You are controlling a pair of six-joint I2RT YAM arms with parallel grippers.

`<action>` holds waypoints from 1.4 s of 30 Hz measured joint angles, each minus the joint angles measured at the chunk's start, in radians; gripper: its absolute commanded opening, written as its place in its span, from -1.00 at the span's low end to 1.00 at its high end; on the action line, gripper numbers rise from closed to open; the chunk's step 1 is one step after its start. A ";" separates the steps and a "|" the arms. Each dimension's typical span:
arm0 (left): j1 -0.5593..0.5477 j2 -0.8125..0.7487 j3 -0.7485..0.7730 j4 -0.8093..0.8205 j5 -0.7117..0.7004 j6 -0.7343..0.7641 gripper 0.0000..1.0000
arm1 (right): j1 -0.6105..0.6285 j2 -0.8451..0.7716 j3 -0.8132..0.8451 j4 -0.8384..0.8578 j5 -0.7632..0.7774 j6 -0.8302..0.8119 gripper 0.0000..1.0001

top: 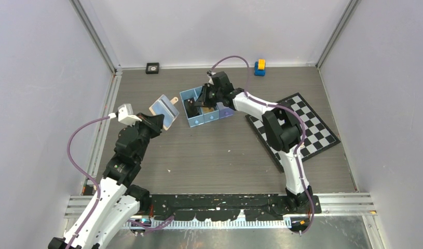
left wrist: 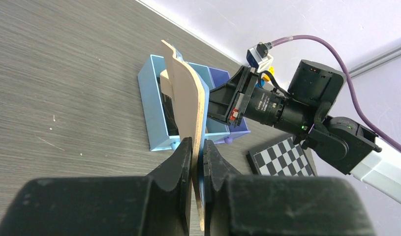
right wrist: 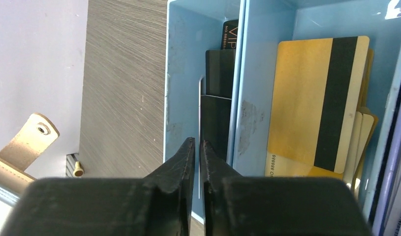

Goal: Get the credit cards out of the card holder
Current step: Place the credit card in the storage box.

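Note:
My left gripper [left wrist: 198, 143] is shut on the lower edge of the tan card holder [left wrist: 186, 93], holding it up edge-on above the table, left of the blue tray [left wrist: 151, 108]. From the top view the card holder [top: 165, 110] hangs spread, its pale inside showing. My right gripper [right wrist: 199, 141] reaches into the tray's left compartment [right wrist: 181, 73]. Its jaws stand a crack apart around the thin edge of a dark credit card [right wrist: 215, 115]. More black cards [right wrist: 220, 69] lie behind it. A gold card with a black stripe [right wrist: 306, 98] lies on others in the middle compartment.
A checkerboard mat [top: 302, 127] lies right of the tray under the right arm. A blue-and-yellow toy [top: 259, 67] and a small black block [top: 152, 68] sit by the back wall. Grey walls close in three sides.

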 measured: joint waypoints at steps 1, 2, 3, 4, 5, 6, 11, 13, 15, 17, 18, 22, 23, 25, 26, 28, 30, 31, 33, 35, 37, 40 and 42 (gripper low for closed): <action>0.000 0.000 0.000 0.000 0.000 0.000 -1.00 | 0.000 0.000 0.000 -0.003 0.007 -0.005 -0.61; 0.000 0.001 0.000 0.000 0.000 0.000 -1.00 | 0.000 0.000 0.000 -0.006 0.014 -0.011 -0.58; 0.000 0.000 0.000 0.000 0.001 0.000 -1.00 | 0.000 0.000 0.000 -0.011 0.023 -0.016 -0.54; 0.000 0.000 0.000 0.000 0.001 0.000 -1.00 | 0.000 0.000 0.000 -0.019 0.030 -0.021 -0.49; 0.000 0.001 0.000 0.000 0.002 0.000 -1.00 | 0.000 -0.001 0.000 -0.026 0.035 -0.025 -0.45; 0.000 0.001 0.000 0.000 0.006 0.000 -1.00 | 0.000 -0.003 0.000 -0.032 0.037 -0.027 -0.45; 0.000 0.000 0.000 0.002 0.028 0.002 -1.00 | 0.002 -0.082 -0.045 -0.070 0.086 -0.055 -0.38; 0.000 0.000 -0.002 0.005 0.037 0.003 -1.00 | 0.002 -0.151 -0.101 -0.078 0.106 -0.063 -0.31; 0.000 0.001 -0.010 0.016 0.048 0.003 -1.00 | 0.002 -0.240 -0.175 -0.081 0.126 -0.066 -0.24; 0.000 0.002 -0.021 0.037 0.063 0.003 -1.00 | 0.001 -0.346 -0.264 -0.077 0.146 -0.068 0.03; 0.000 0.004 -0.026 0.043 0.070 0.002 -1.00 | 0.001 -0.402 -0.312 -0.073 0.159 -0.069 0.23; 0.000 0.036 -0.040 0.087 0.115 -0.003 -1.00 | 0.000 -0.629 -0.528 -0.045 0.224 -0.069 0.68; 0.000 0.050 -0.045 0.107 0.130 -0.009 -1.00 | 0.000 -0.685 -0.584 -0.039 0.241 -0.068 0.69; 0.000 0.081 -0.061 0.161 0.171 -0.022 -1.00 | 0.000 -0.774 -0.675 -0.029 0.264 -0.061 0.69; 0.000 0.093 -0.068 0.185 0.192 -0.027 -1.00 | 0.000 -0.812 -0.719 -0.010 0.268 -0.054 0.70; 0.000 0.131 -0.085 0.249 0.248 -0.045 -1.00 | 0.000 -0.878 -0.805 0.033 0.267 -0.039 0.70; 0.000 0.177 -0.092 0.310 0.310 -0.064 -1.00 | 0.000 -0.923 -0.892 0.127 0.245 -0.006 0.70; 0.000 0.202 -0.092 0.343 0.342 -0.072 -1.00 | 0.000 -0.935 -0.930 0.179 0.225 0.016 0.70; 0.000 0.243 -0.092 0.401 0.396 -0.088 -1.00 | 0.000 -0.937 -0.982 0.271 0.187 0.055 0.71; 0.000 0.280 -0.092 0.463 0.451 -0.106 -1.00 | -0.002 -0.938 -1.022 0.356 0.154 0.094 0.73; 0.000 0.304 -0.092 0.515 0.494 -0.126 -1.00 | -0.005 -0.944 -1.051 0.432 0.134 0.126 0.74; 0.000 0.334 -0.092 0.589 0.549 -0.156 -1.00 | -0.010 -0.976 -1.096 0.526 0.116 0.169 0.77; 0.000 0.352 -0.092 0.632 0.576 -0.181 -1.00 | -0.015 -1.005 -1.116 0.575 0.113 0.194 0.77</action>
